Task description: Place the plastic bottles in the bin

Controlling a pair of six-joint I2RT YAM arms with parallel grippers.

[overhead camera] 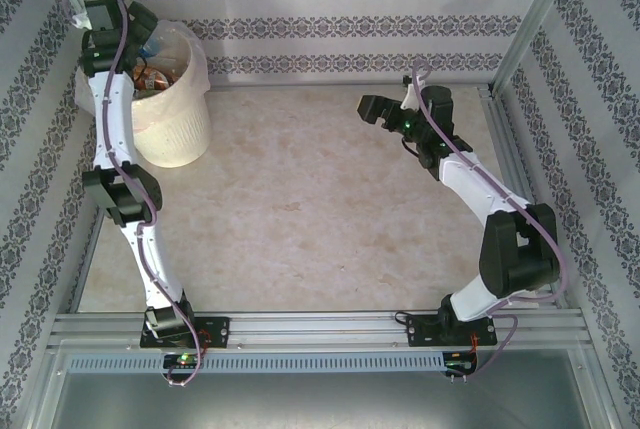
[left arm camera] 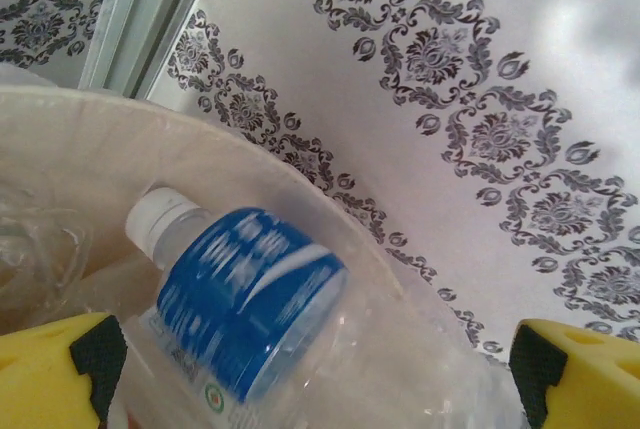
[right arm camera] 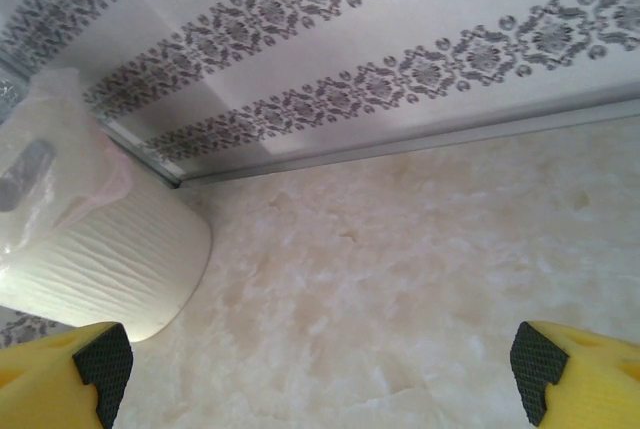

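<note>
The bin (overhead camera: 178, 129), a cream-white bucket with a translucent bag liner, stands at the table's far left corner. Several plastic bottles (overhead camera: 152, 76) lie inside it, some with orange labels. My left gripper (overhead camera: 140, 31) hangs over the bin's mouth, open. In the left wrist view a clear bottle with a blue label and white cap (left arm camera: 250, 299) lies tilted and blurred between the wide-apart yellow fingers (left arm camera: 50, 369), cap toward the bin's inner wall (left arm camera: 150, 139). My right gripper (overhead camera: 368, 109) hovers open over the far right of the table with nothing between its fingers (right arm camera: 60, 374); the bin (right arm camera: 100, 259) is to its left.
Patterned walls close in the table (overhead camera: 320, 209) at the back and both sides, with a metal frame post (overhead camera: 530, 19) at the far right corner. An aluminium rail (overhead camera: 320, 329) carries both arm bases along the near edge.
</note>
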